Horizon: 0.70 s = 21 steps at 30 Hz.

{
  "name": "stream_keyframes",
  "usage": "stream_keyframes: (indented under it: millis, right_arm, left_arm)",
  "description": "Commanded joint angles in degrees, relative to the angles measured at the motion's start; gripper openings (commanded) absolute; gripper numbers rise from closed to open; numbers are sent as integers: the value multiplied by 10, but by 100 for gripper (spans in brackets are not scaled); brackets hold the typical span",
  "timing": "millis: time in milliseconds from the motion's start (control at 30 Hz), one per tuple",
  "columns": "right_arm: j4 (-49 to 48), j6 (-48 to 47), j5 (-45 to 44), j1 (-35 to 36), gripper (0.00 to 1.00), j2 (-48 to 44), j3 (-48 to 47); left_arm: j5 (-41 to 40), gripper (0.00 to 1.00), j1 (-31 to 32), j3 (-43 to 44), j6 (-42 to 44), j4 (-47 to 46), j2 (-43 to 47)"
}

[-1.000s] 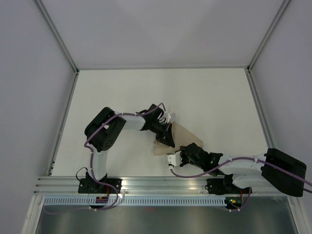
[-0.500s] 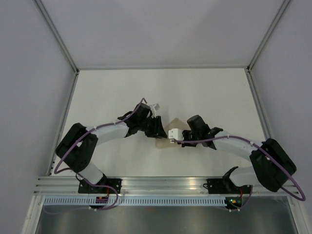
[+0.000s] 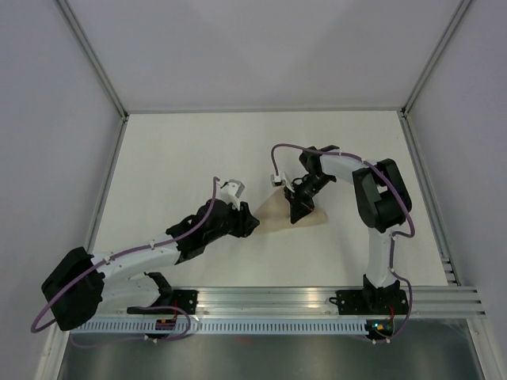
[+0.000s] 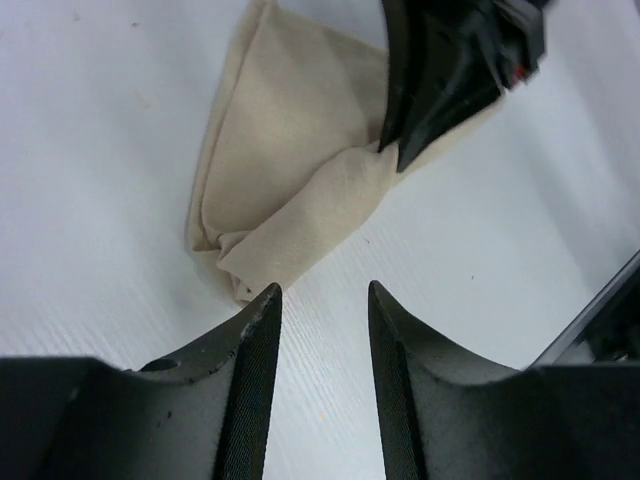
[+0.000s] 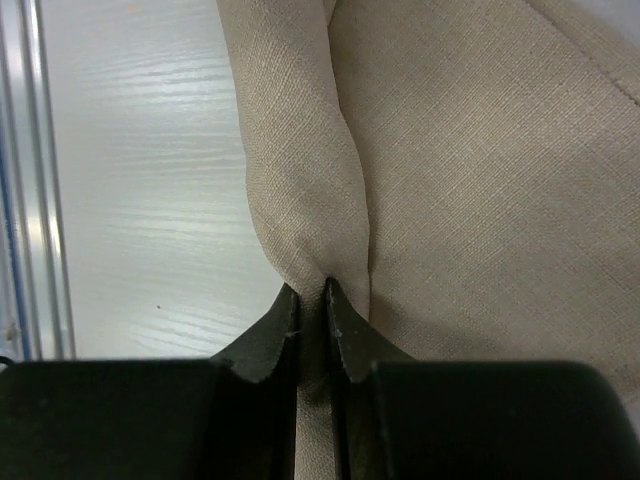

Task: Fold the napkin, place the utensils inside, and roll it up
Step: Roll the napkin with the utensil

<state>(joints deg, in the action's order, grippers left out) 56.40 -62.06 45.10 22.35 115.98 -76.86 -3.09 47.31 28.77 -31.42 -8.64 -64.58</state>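
The tan napkin lies folded on the white table, with a rolled edge along its near side. My right gripper reaches back onto it from the far side and is shut on the rolled fold; cloth fills the gap between its jaws. It also shows in the left wrist view. My left gripper is open and empty, just off the roll's left end, with bare table between its fingers. No utensils are in sight; I cannot tell if they are inside the cloth.
A metal rail runs along the table's near edge. Grey walls close the table in on the left, right and far sides. The right arm's purple cable loops above the napkin.
Both arms have swung: the left one stretched out low from the left, the right one went round to the far side. The napkin now lies a little further back, with the right gripper pinching it.
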Motion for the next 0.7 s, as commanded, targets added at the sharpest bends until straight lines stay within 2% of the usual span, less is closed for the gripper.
stream_keyframes:
  millis: [0, 67, 200, 300, 500, 667]
  right_arm:
    - [120, -86, 1, -12, 10, 87, -27]
    - [131, -84, 1, -18, 10, 108, -45]
    - [135, -77, -5, -22, 10, 124, -59]
    - [141, -75, -6, -23, 10, 134, -68]
    - [123, -56, -15, -24, 10, 141, -72]
    - [115, -46, -17, -23, 10, 144, -72]
  left_arm:
    - [-88, 46, 53, 24, 147, -71, -6]
    - [-68, 49, 74, 50, 194, -60, -49]
    - [-8, 54, 83, 159, 300, 0, -135]
    - [28, 56, 83, 220, 346, 42, -205]
    - [143, 57, 83, 267, 337, 64, -291]
    - [169, 57, 83, 248, 320, 43, -312]
